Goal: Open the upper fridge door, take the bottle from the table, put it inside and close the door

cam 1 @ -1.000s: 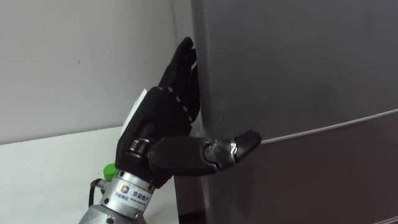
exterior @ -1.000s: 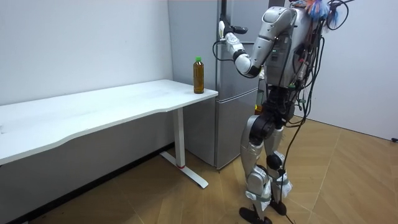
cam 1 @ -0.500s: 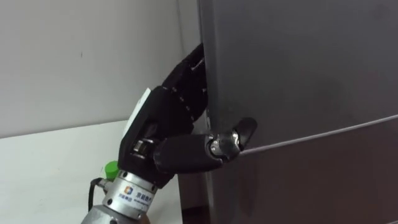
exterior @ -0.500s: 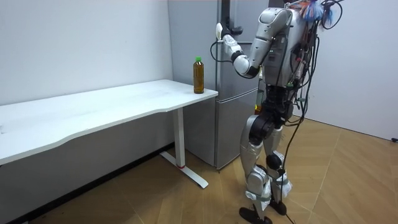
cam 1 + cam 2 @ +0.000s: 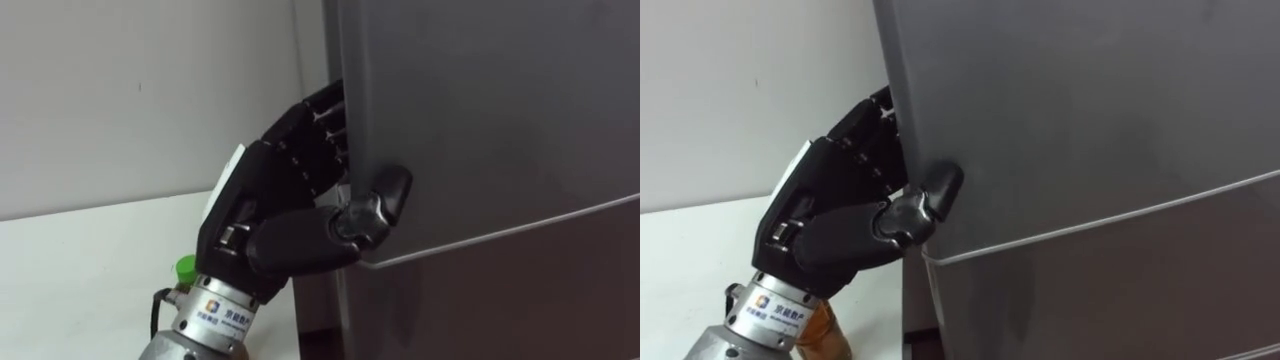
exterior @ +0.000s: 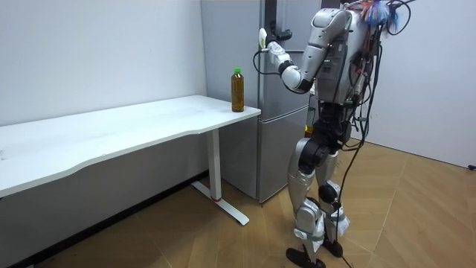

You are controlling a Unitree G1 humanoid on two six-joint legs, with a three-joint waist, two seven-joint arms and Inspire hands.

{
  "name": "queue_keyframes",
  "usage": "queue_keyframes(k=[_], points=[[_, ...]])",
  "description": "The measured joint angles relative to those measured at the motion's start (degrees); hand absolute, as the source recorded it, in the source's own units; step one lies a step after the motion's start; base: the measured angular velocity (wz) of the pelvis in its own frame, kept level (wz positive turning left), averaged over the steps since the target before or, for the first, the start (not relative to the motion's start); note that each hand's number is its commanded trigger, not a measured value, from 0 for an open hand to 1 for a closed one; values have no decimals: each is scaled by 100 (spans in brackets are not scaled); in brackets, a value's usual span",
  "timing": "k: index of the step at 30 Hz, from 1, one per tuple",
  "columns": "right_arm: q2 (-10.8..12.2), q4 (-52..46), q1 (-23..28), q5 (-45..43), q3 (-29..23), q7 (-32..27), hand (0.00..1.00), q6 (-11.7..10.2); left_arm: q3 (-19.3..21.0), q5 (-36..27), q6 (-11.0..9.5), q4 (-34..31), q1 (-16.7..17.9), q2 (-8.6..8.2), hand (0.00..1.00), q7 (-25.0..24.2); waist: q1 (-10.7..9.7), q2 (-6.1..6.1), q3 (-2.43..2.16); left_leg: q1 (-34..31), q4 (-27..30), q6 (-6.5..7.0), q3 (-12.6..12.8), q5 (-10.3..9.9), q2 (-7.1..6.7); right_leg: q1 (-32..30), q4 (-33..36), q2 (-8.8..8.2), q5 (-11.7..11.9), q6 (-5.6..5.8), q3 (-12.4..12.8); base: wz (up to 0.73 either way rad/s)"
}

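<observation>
My left hand [image 5: 285, 205] grips the left edge of the grey fridge's upper door [image 5: 480, 110]. Its fingers are curled behind the edge and its thumb presses on the door's front, just above the seam with the lower door [image 5: 500, 300]. The bottle [image 6: 237, 90], amber with a green cap [image 5: 186, 266], stands upright on the corner of the white table [image 6: 134, 126], below and behind my left wrist. In the room view I stand facing the fridge [image 6: 279, 112] with my left arm raised to it.
The white table [image 5: 80, 260] runs along the light wall to the left of the fridge, its corner close to the fridge's side. Wooden floor lies behind me in the room view.
My left hand's fingers have slid from lying flat along the door's edge to curling behind it, and the thumb has come up onto the door's front. The bottle has not moved.
</observation>
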Motion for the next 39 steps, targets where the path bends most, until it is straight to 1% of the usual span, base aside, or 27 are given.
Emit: queue_keyframes(k=[1, 2, 3, 4, 5, 6, 11, 12, 14, 16, 23, 27, 30, 32, 35, 37, 39], points=[[0, 0, 0, 0, 0, 0, 0, 0, -8, -2, -1, -2, -2, -4, 51, -3, 0, -1, 0, 4, 2, 0, 5, 0, 0, 4, 0, -1, 0, 0, 1, 0], [0, 0, 0, 0, 0, 1, 0, 0, -9, -2, -2, -2, -2, -12, 39, -2, 0, -2, 1, 7, 3, 0, 11, 0, 0, 6, 0, -1, 0, 0, 2, 0], [0, 0, 0, 0, 0, 1, 0, 0, -6, -4, -2, -2, -3, -25, 18, -3, -3, -10, 6, 12, 4, 0, 22, 0, 1, 10, 0, -1, 0, 0, 4, 0], [0, 0, 2, 0, 0, 1, 0, 0, -1, -5, -2, -2, -6, -32, 5, -2, -3, -18, 12, 17, 6, 0, 29, 0, 2, 15, 0, 0, 0, 0, 7, 0], [0, 1, 2, 0, 0, 1, 0, 0, -9, -9, -5, -4, -7, -33, 0, -3, -3, -19, 13, 20, 7, 0, 32, 0, 3, 18, 0, 0, 0, 0, 8, 0], [0, 0, 5, -1, 0, 1, 0, 0, -21, -34, -7, -5, -6, -33, 0, -6, -1, -40, 24, 24, 8, 0, 41, 0, 3, 21, 0, -1, 0, 0, 8, 0], [0, -1, 3, 0, -3, 15, 0, 4, -163, -46, 45, -4, 0, 41, 0, -104, 6, -36, 20, 26, 10, 6, 91, 4, 10, -11, -5, -3, -1, 2, 58, -4], [0, 0, 5, 0, -4, 18, 0, 15, -157, -46, 45, -5, 3, 51, 0, -110, 8, -38, 16, 25, 10, 7, 107, 4, 14, -25, 2, -2, -1, 2, 75, -8], [-3, 2, -6, -1, -6, 36, 0, 61, -164, 7, 45, -4, 3, 59, 0, -114, 0, -23, -8, 24, 10, 9, 108, 6, 19, -37, 11, 1, 2, 4, 99, -6], [-4, 19, -5, 0, -6, 51, 0, 69, -165, 78, 45, -1, 3, 61, 0, -115, 1, -40, -26, 25, 10, 13, 116, 8, 18, -36, 27, 1, 10, 9, 113, 0], [-3, 28, -11, 1, -5, 51, 0, 69, -197, 142, 89, 1, 3, 87, 0, -116, 1, -46, -23, 34, 11, 30, 123, 17, 14, -47, 84, -6, 14, 14, 137, 0], [-4, 25, -16, 6, -6, 55, 0, 92, -319, 113, 97, 6, 3, 136, 0, -153, -15, -48, -21, 35, 11, 32, 126, 18, 14, -59, 68, -7, 13, 15, 147, 0], [-4, 16, -16, 9, -7, 59, 0, 114, -332, 100, 99, 21, 2, 192, 0, -156, -32, -47, -21, 35, 5, 33, 123, 18, 16, -62, 72, -6, 13, 15, 149, 0], [-5, 13, -18, 24, -6, 59, 0, 114, -346, 100, 99, 21, 2, 191, 0, -164, -31, -46, -21, 35, -2, 33, 123, 18, 16, -60, 83, -5, 14, 15, 148, 0], [-5, -1, -13, 39, -54, 65, 0, 113, -351, 100, 98, 20, 2, 220, 0, -213, -89, -41, -22, 35, -3, 33, 130, 18, 16, -53, 90, -5, 16, 15, 148, 0], [-15, -8, -10, 120, -56, 64, 0, 112, -313, 99, 87, 19, 2, 288, 0, -217, -152, -28, -28, 36, -4, 34, 137, 17, 16, -52, 89, -3, 18, 16, 167, 0], [-30, -8, 10, 212, -55, 62, 0, 111, -305, 91, 87, 20, 2, 298, 0, -217, -164, -10, -27, 36, -4, 38, 141, 15, 17, -50, 90, -1, 26, 18, 174, 0]])
